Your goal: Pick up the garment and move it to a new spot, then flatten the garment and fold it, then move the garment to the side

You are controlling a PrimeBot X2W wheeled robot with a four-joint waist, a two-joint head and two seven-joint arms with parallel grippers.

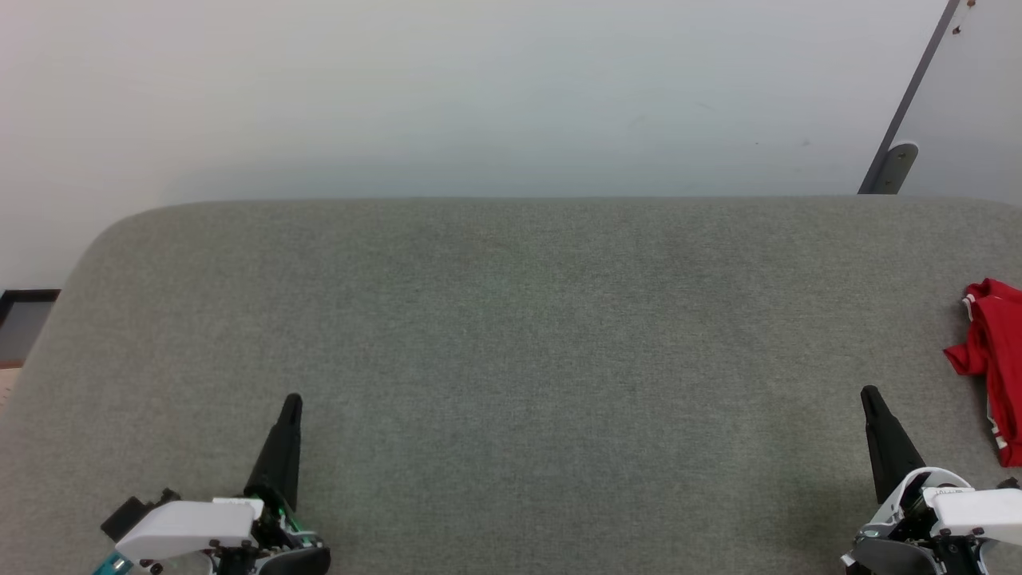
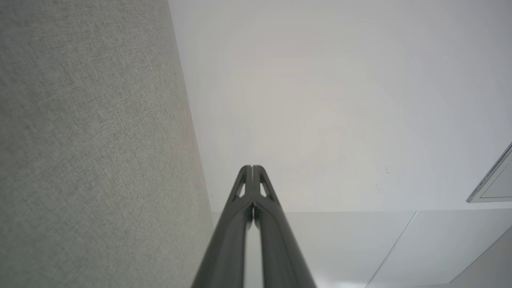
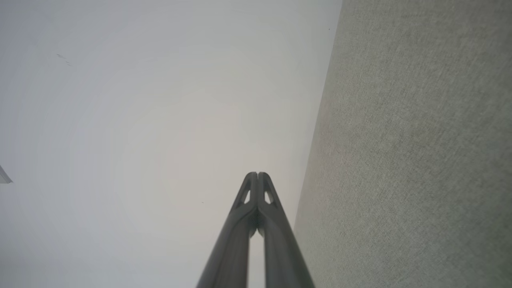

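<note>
The garment point(image 1: 996, 363), red with a bit of white trim, lies folded at the right edge of the head view on the grey fabric surface point(image 1: 527, 335), partly cut off by the frame. My right gripper point(image 1: 870, 393) is at the lower right, left of the garment and apart from it, shut with nothing in it. At the lower left my left gripper point(image 1: 293, 399) is shut and empty as well. Both wrist views look along closed fingertips: the left gripper point(image 2: 252, 167) and the right gripper point(image 3: 257, 174) point past the grey surface toward a pale wall.
A pale wall point(image 1: 479, 88) rises behind the grey surface's far edge. A grey metal bar with a bracket point(image 1: 898, 164) leans at the upper right. The surface's rounded left corner drops off toward a dark floor patch point(image 1: 24, 323).
</note>
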